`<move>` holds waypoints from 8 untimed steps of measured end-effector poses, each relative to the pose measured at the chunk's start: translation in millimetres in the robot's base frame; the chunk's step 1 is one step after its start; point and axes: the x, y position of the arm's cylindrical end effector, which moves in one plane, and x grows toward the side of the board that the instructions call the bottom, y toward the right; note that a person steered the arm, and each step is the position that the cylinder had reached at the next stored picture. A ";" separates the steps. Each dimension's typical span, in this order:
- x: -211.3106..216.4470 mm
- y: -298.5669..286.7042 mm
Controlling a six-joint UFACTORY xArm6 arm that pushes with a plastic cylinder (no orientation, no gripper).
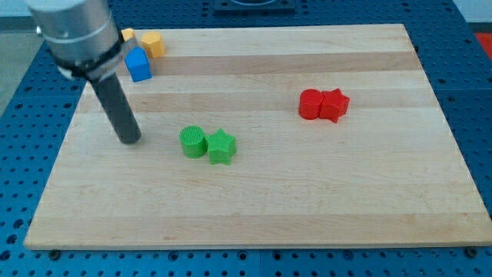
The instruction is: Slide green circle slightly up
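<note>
The green circle (193,141) sits on the wooden board (254,208) a little left of centre. A green star (221,146) touches its right side. My tip (129,139) rests on the board to the left of the green circle, with a clear gap between them. The dark rod rises up and to the left from the tip into the arm's grey body at the view's top left.
A red circle (310,103) and a red star (334,105) touch each other at the right of centre. A blue block (138,65) and two yellow blocks (153,44) (127,35) stand at the top left corner, partly behind the arm.
</note>
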 end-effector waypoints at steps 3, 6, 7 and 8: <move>33.0 90.5; -25.8 89.7; -52.2 89.7; -78.1 89.8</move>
